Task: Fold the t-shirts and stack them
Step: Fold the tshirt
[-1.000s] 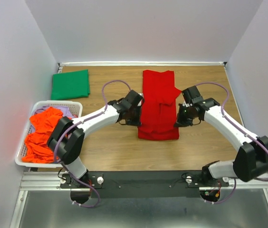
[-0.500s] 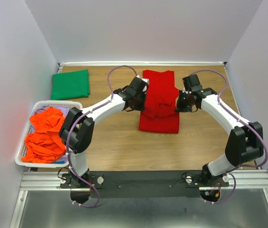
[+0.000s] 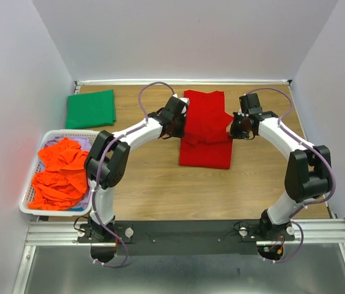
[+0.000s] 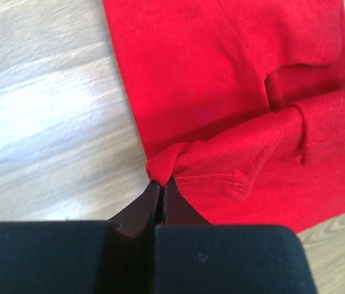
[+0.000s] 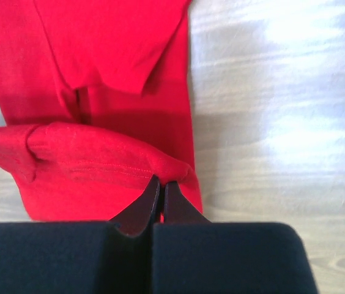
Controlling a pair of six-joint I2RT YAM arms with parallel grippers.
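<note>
**A:** Where is the red shirt (image 3: pixel 205 131)?

**B:** In the middle of the table (image 3: pixel 148 190), running 12 to 6. The left gripper (image 4: pixel 158 182) is pinched tight on its hem at 9 o'clock and the right gripper (image 5: pixel 160 182) likewise at 3, with the hem doubled back over the body.

**A:** How far along?

**B:** The green shirt (image 3: pixel 90 108) lies folded at 10 o'clock (one done). Red is mid-fold, I judge. The orange shirts (image 3: pixel 56 174), and what looks like a lavender shirt (image 3: pixel 87 142), wait in the basket (image 3: pixel 29 205) at 8.
</note>
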